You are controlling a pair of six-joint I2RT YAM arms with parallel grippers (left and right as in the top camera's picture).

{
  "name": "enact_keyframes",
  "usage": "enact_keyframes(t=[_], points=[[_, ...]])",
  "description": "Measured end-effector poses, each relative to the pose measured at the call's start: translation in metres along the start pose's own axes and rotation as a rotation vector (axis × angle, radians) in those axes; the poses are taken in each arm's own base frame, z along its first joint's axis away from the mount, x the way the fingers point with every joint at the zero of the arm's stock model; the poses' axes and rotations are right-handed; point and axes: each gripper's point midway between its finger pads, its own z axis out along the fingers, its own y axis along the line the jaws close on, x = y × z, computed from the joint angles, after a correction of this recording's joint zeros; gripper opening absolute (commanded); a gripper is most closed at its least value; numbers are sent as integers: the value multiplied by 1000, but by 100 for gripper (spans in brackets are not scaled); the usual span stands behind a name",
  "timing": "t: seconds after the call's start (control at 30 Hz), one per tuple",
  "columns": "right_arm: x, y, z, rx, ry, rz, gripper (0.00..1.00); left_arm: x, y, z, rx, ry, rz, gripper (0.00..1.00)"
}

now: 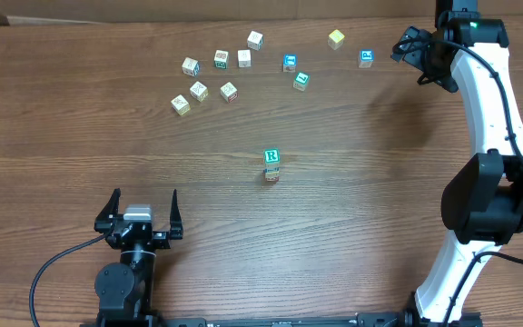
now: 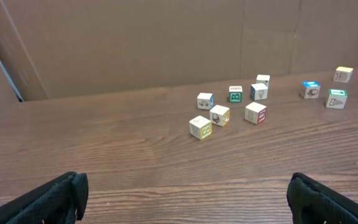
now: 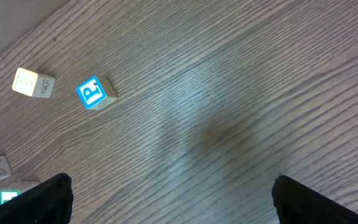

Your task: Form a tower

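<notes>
The tower [image 1: 271, 166] stands in the middle of the table, a narrow stack of wooden cubes whose top face shows a green R. It appears in neither wrist view. My left gripper [image 1: 144, 198] is at the near left, well apart from the tower, open with nothing between its fingers [image 2: 55, 199]. Far off at the back right, my right gripper [image 1: 413, 56] also hangs open and empty over bare wood [image 3: 173, 205]. A blue-lettered cube [image 3: 96, 93] lies just to its left.
Several loose alphabet cubes [image 1: 229, 91] are scattered across the back of the table, from the left cluster [image 2: 219, 114] to a yellowish cube [image 1: 336, 38] and the blue one [image 1: 366, 57]. The right arm [image 1: 488, 200] runs along the right side.
</notes>
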Motion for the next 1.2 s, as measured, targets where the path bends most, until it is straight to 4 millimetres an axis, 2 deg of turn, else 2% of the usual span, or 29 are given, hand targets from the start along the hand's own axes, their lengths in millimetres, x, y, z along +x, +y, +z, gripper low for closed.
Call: enact_keyframes(t=[0.37,0.5,0.6,0.7,0.77,0.83,0.9,0.97,1.07,1.1,1.2], points=[[0,0,0,0,-1,0,100,0,0,0,0,0,0,100],[-5,1,-12,-13,-23,2,100,0,0,0,0,0,0,100],[-13,3,-38,-38,-71,7,100,0,0,0,0,0,0,100],[-28,5,-95,-93,-177,17,100,0,0,0,0,0,0,100],[-37,5,-124,-117,-246,25,100,0,0,0,0,0,0,100],[-42,1,-144,-119,-292,32,100,0,0,0,0,0,0,100],[-40,-5,-150,-99,-296,28,100,0,0,0,0,0,0,100],[-39,-6,-149,-90,-296,6,100,0,0,0,0,0,0,99],[-30,-8,-136,-73,-260,-53,100,0,0,0,0,0,0,99],[-20,-9,-121,-67,-226,-98,100,0,0,0,0,0,0,100],[-4,-9,-92,-72,-180,-171,100,0,0,0,0,0,0,100]])
